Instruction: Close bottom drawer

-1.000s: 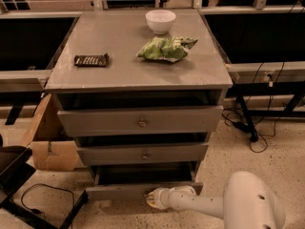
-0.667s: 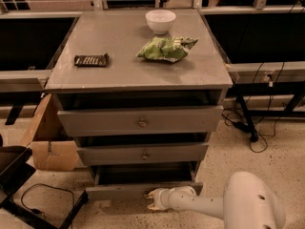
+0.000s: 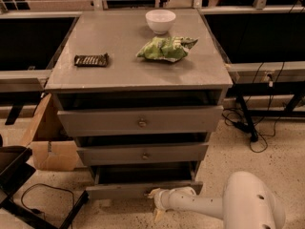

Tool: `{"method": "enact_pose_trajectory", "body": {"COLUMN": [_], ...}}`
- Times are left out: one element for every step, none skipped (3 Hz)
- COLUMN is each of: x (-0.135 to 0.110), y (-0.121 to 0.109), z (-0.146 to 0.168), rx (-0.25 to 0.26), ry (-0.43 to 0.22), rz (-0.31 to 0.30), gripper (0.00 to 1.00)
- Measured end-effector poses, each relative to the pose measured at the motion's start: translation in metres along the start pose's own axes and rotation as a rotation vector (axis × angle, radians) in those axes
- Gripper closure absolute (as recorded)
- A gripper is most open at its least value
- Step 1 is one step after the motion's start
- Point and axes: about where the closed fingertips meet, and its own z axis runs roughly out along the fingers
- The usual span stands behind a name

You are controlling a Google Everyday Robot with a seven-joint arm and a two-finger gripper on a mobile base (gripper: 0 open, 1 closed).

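The bottom drawer (image 3: 119, 190) is the lowest and slimmest of three grey drawers in the cabinet. It stands pulled out a little, with a dark gap above its front panel. My gripper (image 3: 155, 203) reaches in from the lower right on a white arm (image 3: 200, 205) and sits right at the middle of the drawer's front, where the knob is hidden behind it. One pale fingertip (image 3: 157, 215) points down below the panel.
The middle drawer (image 3: 143, 153) and top drawer (image 3: 140, 121) also stand slightly out. On the cabinet top (image 3: 119, 70) lie a white bowl (image 3: 160, 21), a green chip bag (image 3: 165, 48) and a dark snack bar (image 3: 91, 59). A cardboard box (image 3: 50, 149) stands left; cables (image 3: 248, 128) right.
The gripper stays at the bottom drawer's front; drawer and arm show almost no movement.
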Motion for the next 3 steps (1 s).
{"method": "enact_pose_trajectory", "body": {"x": [0.0000, -0.0006, -0.0062], "y": [0.0002, 0.0059, 0.0062], "z": [0.0001, 0.0005, 0.0097], "rx": [0.000, 0.000, -0.019], "ry": [0.000, 0.000, -0.009], "rz": [0.000, 0.000, -0.006], "gripper": [0.16, 0.40, 0.63]}}
